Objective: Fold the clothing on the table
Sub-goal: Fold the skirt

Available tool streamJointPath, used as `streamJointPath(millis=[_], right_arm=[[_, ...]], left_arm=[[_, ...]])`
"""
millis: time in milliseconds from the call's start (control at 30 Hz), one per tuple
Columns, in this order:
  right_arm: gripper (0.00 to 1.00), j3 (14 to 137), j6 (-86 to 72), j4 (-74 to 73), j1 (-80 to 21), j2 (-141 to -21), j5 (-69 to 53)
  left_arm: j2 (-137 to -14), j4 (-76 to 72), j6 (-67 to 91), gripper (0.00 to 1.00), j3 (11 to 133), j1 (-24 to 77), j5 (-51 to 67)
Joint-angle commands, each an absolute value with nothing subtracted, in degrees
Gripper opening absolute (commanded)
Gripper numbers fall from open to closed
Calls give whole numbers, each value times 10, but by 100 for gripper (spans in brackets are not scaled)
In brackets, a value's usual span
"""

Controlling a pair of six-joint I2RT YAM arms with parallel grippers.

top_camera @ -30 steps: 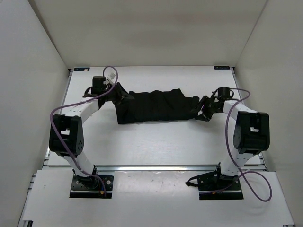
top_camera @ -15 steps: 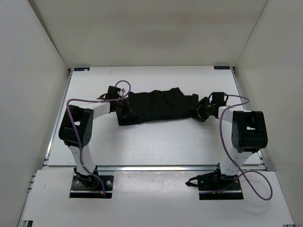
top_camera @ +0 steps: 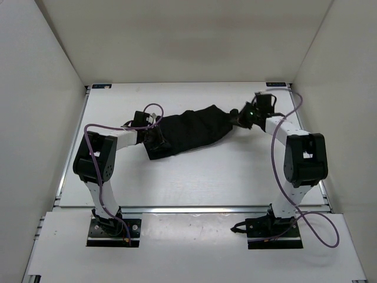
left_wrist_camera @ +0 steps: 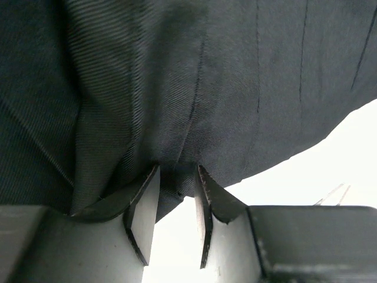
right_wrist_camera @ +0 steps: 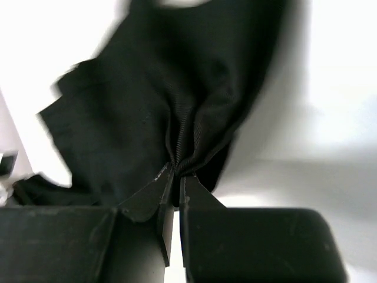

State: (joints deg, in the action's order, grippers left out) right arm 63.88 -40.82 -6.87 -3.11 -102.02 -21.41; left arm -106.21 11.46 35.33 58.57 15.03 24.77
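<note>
Your table (top_camera: pixel 194 177) carries the clothing (top_camera: pixel 188 130), stretched diagonally mid-table between both arms, with purple cables (top_camera: pixel 274 147) looping above. The wrist views show the grips: left gripper (left_wrist_camera: pixel 177 171) half-closed on a fold, right gripper (right_wrist_camera: pixel 175 171) pinching gathered fabric.

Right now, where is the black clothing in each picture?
Top external: the clothing lies slantwise across the middle of the table.
Left wrist: the clothing fills the top, above the left gripper.
Right wrist: the clothing is in the centre, bunched into the shut right gripper.
Shared landmark: the white table.
</note>
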Motion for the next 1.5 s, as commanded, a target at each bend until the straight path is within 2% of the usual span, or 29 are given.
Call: streamJointPath(millis=[0, 133, 367, 567, 800, 900, 967, 1067, 1133, 1333, 1400, 1467], right_arm=[[0, 737, -288, -97, -109, -986, -218], [0, 806, -260, -112, -194, -1001, -230], [0, 964, -233, -196, -309, -1133, -328], [0, 989, -229, -221, -351, -1201, -347], [0, 1007, -222, -231, -381, -1231, -365], [0, 1022, -209, -262, -396, -1250, -359], [0, 1009, -213, -250, -397, -1229, -355], [0, 957, -234, -204, -391, -1197, -359], [0, 948, -236, -193, -391, -1185, -362], [0, 959, -211, -227, -393, -1187, -365], [0, 943, -214, -213, -397, -1187, -357], [0, 930, -223, -203, -393, -1186, -352]], left_arm=[[-1082, 122, 335, 42, 566, 156, 218], [-1075, 112, 338, 41, 556, 156, 222], [-1071, 109, 342, 41, 553, 154, 234], [-1052, 83, 346, 43, 520, 135, 276], [-1053, 5, 388, 41, 483, 111, 385], [-1031, -66, 422, 41, 450, 98, 440], [-1006, -147, 507, 42, 420, 85, 474], [-970, -330, 627, 41, 374, 58, 520], [-935, -355, 658, 40, 357, 48, 527], [-860, -211, 572, 36, 381, 16, 501], [-842, -20, 473, 34, 423, 18, 440], [-840, 111, 383, 34, 476, 35, 358]])
